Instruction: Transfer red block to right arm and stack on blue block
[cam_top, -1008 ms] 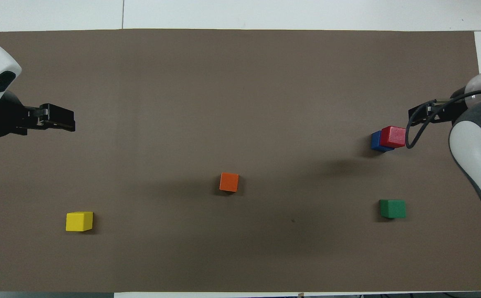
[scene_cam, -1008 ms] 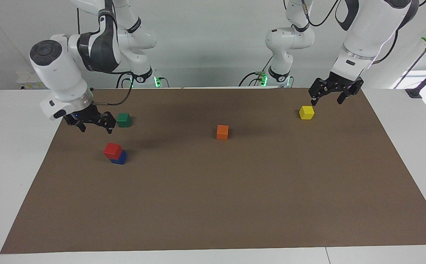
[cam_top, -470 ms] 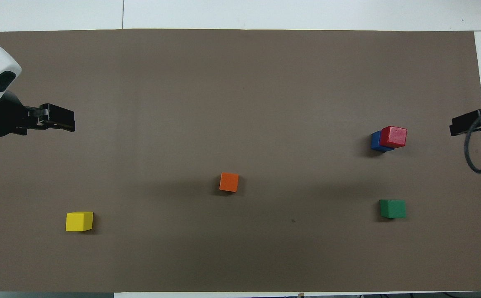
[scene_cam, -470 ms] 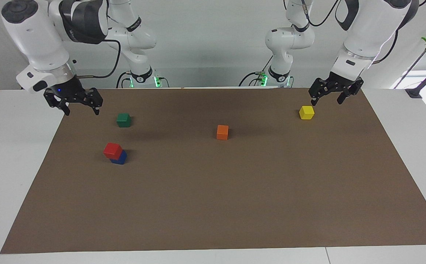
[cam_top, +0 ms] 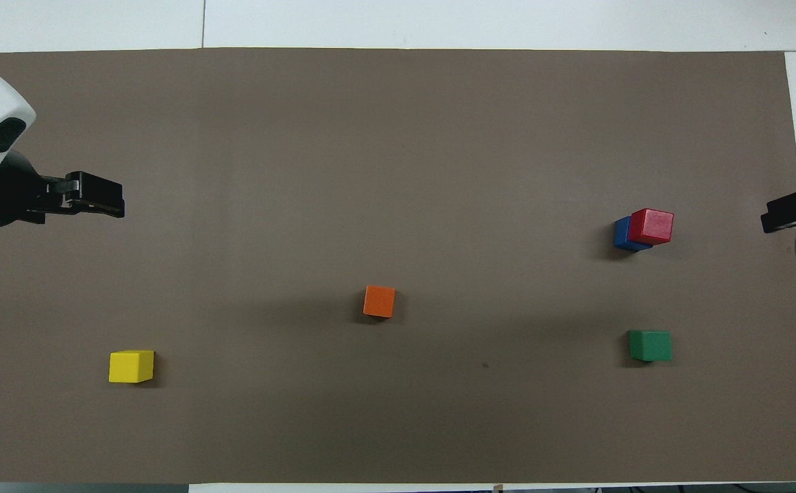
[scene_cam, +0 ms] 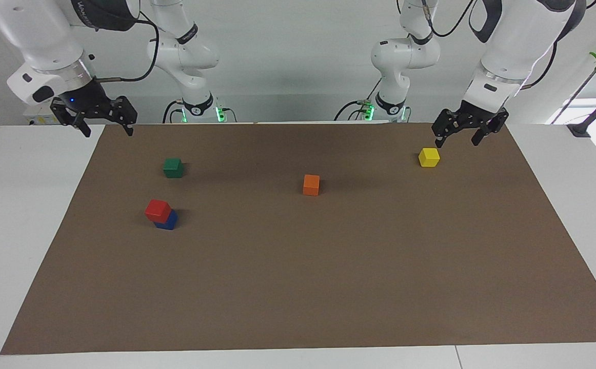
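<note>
With both arms raised off the work, I see the red block (scene_cam: 157, 210) sitting on top of the blue block (scene_cam: 169, 221), set a little askew so one side of the blue cube shows beneath it, toward the right arm's end of the brown mat (scene_cam: 329, 287) that covers the desk (scene_cam: 21, 230). My right hand (scene_cam: 106, 128) hangs with its fingers spread and nothing between them, over the mat's corner at the desk's edge, well apart from the stack and up above the level of the blocks; the green block (scene_cam: 173, 167) lies nearer to the robots than the stack. My left hand (scene_cam: 457, 139) is released too, fingers apart and empty, hovering high above the mat, off to one side of the yellow block (scene_cam: 429, 157). Between the two hands, near the middle of the mat, the orange block (scene_cam: 311, 184) stands alone.
</note>
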Motion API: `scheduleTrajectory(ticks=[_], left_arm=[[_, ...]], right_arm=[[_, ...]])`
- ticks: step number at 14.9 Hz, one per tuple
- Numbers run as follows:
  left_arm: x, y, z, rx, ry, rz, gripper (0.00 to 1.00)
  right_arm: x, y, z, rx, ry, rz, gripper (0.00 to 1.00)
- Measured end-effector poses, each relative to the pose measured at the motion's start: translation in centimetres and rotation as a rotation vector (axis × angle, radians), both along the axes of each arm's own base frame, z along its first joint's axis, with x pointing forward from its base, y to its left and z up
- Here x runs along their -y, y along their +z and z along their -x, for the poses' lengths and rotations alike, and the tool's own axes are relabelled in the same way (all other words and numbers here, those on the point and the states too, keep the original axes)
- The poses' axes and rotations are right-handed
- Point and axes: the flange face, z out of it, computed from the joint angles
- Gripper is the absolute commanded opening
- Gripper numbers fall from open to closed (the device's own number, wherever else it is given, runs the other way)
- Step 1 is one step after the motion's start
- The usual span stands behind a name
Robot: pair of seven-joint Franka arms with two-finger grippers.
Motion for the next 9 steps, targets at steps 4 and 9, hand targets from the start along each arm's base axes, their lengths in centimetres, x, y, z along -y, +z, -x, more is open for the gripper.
scheduleTrajectory(ticks=[4, 9], left_arm=[[0.0, 0.0, 0.0, 0.000, 0.000, 0.000, 1.00], [0.0, 0.0, 0.0, 0.000, 0.000, 0.000, 1.00]], right_arm=[[0.2, 0.5, -0.1, 0.018, -0.003, -0.003, 1.00], [0.6, 1.9, 1.6, 0.028, -0.012, -0.020, 1.00]])
